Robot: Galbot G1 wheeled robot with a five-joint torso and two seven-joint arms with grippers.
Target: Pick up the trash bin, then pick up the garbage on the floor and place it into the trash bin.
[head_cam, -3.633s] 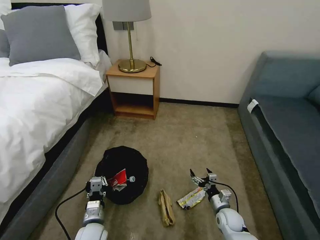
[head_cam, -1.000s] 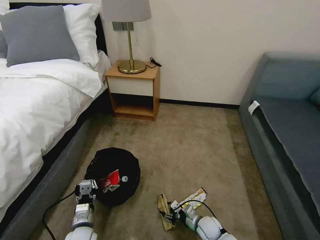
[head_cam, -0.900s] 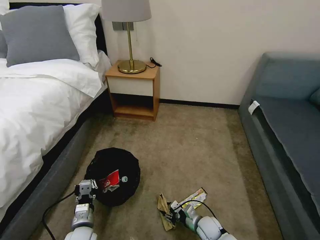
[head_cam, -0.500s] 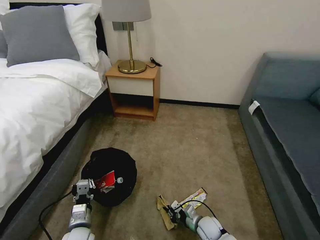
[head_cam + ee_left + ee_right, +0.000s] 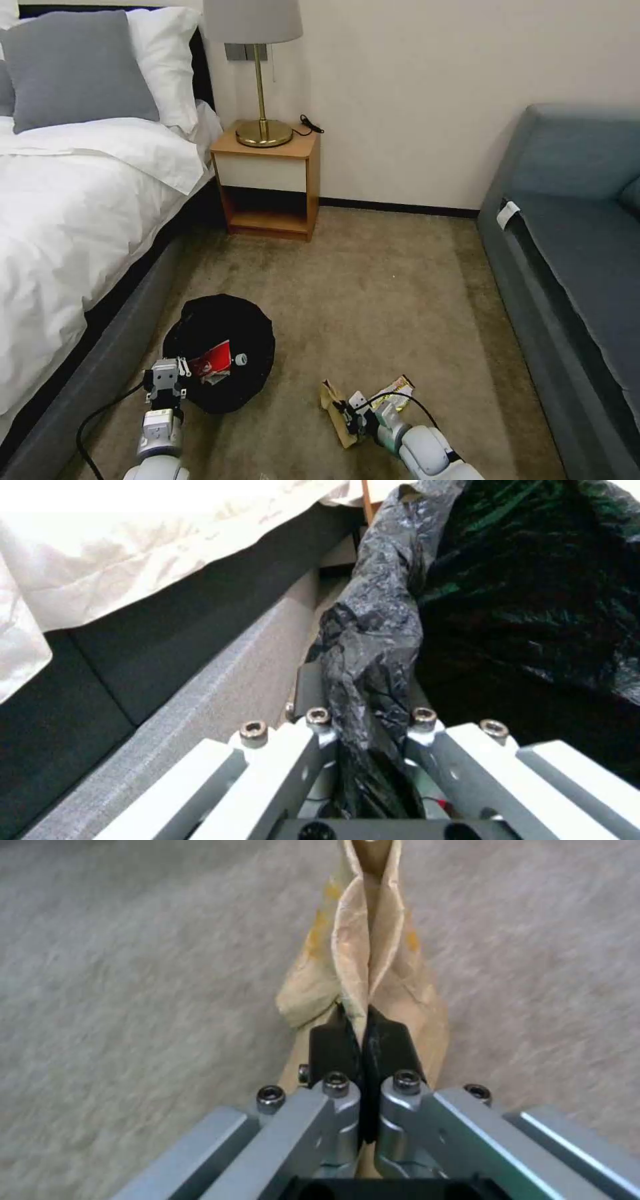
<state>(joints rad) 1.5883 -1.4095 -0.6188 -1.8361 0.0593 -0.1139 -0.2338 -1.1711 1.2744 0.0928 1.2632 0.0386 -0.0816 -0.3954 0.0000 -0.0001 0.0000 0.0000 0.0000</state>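
The trash bin (image 5: 220, 333), wrapped in its crinkled black bag, hangs low by the bed frame with my left gripper (image 5: 165, 385) shut on its rim; the bag's folded rim (image 5: 370, 645) runs between the fingers. A red-white packet (image 5: 212, 361) and a clear bottle's white cap (image 5: 240, 359) lie inside the bin. My right gripper (image 5: 347, 415) is shut on the brown crumpled wrapper (image 5: 335, 412); its black pads pinch the wrapper's fold (image 5: 367, 990) just above the carpet. The silver-yellow foil wrapper (image 5: 399, 388) lies on the carpet behind the right wrist.
A bed with white linen (image 5: 67, 220) and a grey frame (image 5: 100, 373) runs along the left. A wooden nightstand (image 5: 270, 180) with a brass lamp (image 5: 260, 80) stands at the wall. A blue-grey sofa (image 5: 573, 253) lines the right. Open carpet (image 5: 373, 293) lies between.
My right arm swung left from the foil wrapper, shut on the brown wrapper and has drawn it slightly right. The left gripper carried the bin a little leftward toward the bed.
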